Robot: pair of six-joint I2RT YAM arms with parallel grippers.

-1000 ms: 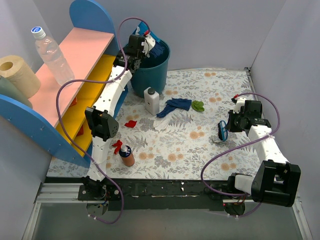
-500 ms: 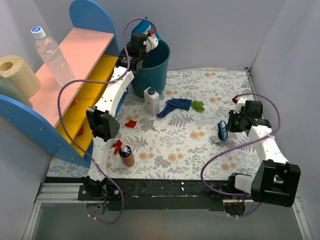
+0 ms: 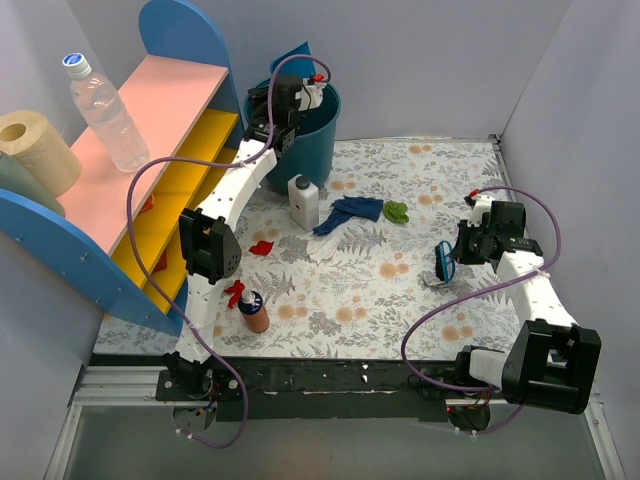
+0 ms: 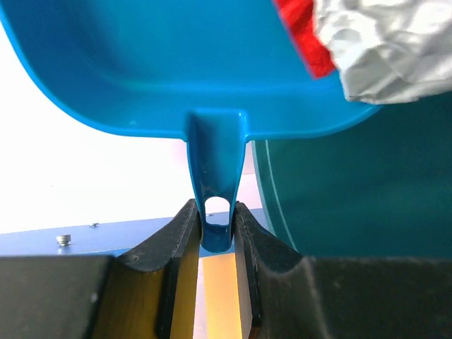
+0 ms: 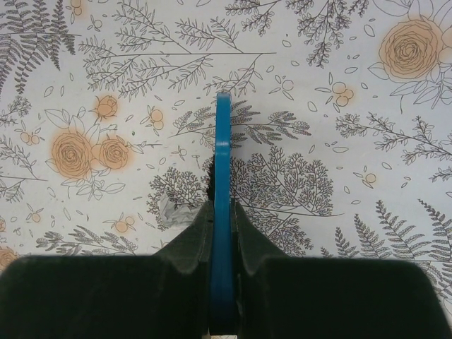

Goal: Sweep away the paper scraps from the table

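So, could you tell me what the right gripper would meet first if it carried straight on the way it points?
Most likely the table: the right gripper, shut on the blue brush, aims at the printed cover, and the brush would touch first. Depth is unclear.

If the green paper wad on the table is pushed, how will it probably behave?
The green paper wad is small and crumpled, so it is probably very light and should slide easily. Its lumpy shape suggests it may tumble rather than roll straight.

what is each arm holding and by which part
The left end effector holds the dustpan by its handle; the right end effector clamps the brush by its thin blue back.
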